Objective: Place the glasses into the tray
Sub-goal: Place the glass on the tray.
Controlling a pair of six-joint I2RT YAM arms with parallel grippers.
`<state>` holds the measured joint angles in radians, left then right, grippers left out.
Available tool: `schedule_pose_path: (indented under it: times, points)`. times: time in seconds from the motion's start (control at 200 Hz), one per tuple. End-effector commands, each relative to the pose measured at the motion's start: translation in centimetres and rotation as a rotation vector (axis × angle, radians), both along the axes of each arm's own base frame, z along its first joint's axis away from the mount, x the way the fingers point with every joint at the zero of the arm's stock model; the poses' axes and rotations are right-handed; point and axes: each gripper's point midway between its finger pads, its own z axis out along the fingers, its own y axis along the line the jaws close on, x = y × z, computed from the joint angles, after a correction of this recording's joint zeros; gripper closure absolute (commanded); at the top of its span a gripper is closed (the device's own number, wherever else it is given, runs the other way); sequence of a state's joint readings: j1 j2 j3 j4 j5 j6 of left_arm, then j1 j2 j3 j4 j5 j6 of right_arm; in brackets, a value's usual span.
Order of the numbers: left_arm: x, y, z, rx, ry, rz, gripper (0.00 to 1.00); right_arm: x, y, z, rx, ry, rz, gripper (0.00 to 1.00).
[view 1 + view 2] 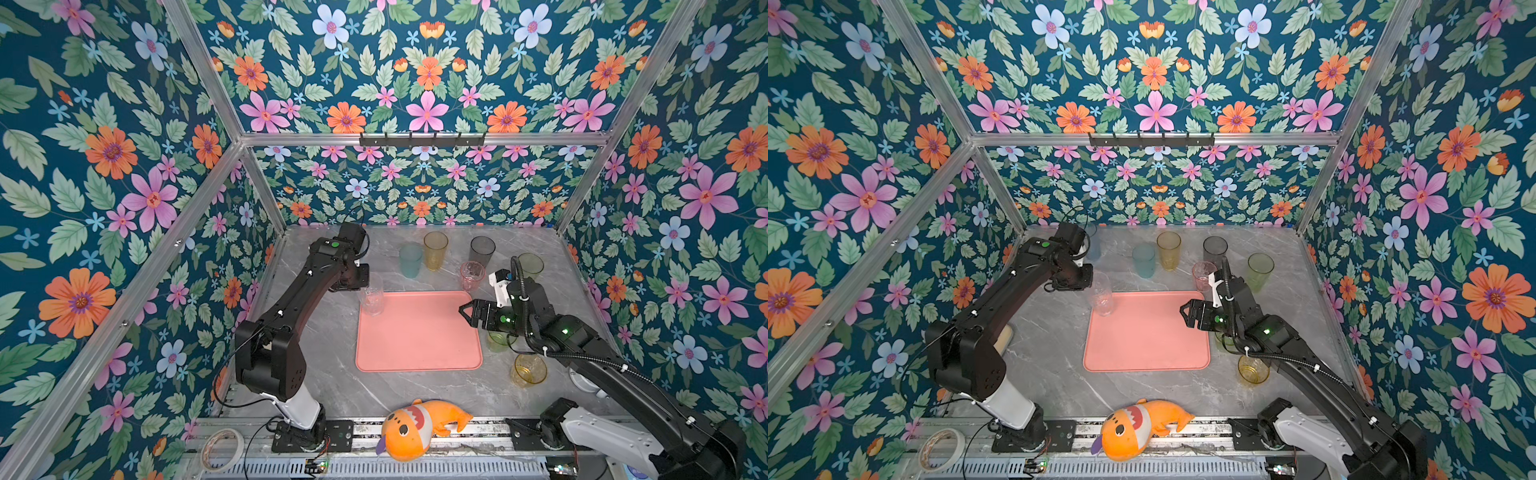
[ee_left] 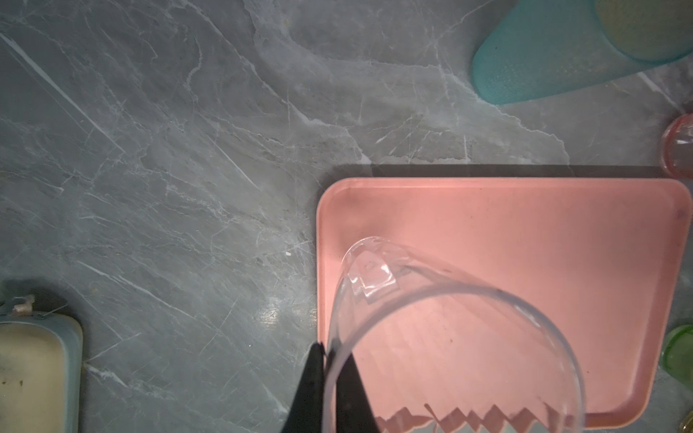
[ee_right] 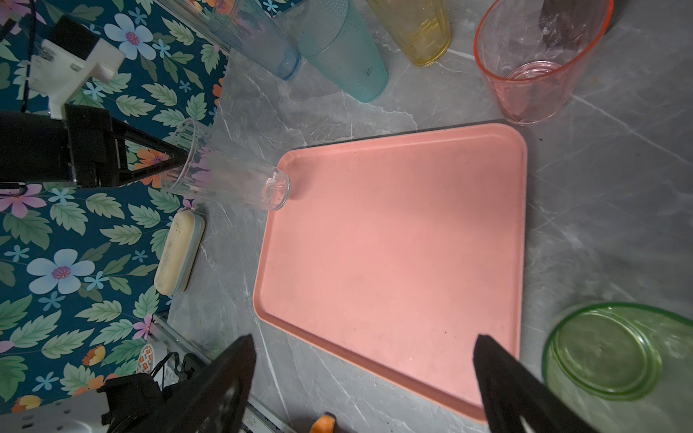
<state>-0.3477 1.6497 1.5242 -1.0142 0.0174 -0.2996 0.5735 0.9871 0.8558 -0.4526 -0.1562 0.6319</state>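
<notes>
Left tool (image 2: 330, 356) grips clear tumbler (image 2: 468, 296) at tray (image 2: 525, 225) corner; right tool (image 3: 363, 339) gapes empty.

We see a flat salmon-pink tray (image 1: 419, 340) with a low rim, mid-table. The clear glass (image 1: 372, 297) is gripped at its rim, about upright, base at the tray's far left corner; we can't tell whether it touches. Upright on the table behind the tray are:
- blue-grey glass (image 3: 258, 41)
- teal glass (image 1: 410, 261)
- tall amber glass (image 1: 435, 251)
- smoke glass (image 1: 482, 251)
- pink glass (image 1: 472, 276), just beside the far edge
- tall green glass (image 1: 531, 266)

Right of the tray are a short green glass (image 1: 496, 341) and a short yellow glass (image 1: 528, 370).
</notes>
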Motion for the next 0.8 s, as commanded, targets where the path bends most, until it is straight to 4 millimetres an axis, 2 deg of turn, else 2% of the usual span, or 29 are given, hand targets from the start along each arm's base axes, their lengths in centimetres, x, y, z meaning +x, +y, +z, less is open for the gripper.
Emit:
schedule_pose_path:
  times: [0.0,0.505,0.795]
  points:
    - [0.2,0.0,-0.1,0.009,0.001,-0.012,1.0,0.1,0.0,0.2,0.003,-0.012,-0.002,0.08]
    - [1.3,0.5,-1.7,0.061,0.024,0.014,1.0,0.1,-0.1,0.1,-0.006,-0.011,0.002,0.08]
    - [1.9,0.0,-2.4,0.044,0.026,0.016,1.0,0.0,-0.1,-0.1,-0.009,-0.005,0.001,0.08]
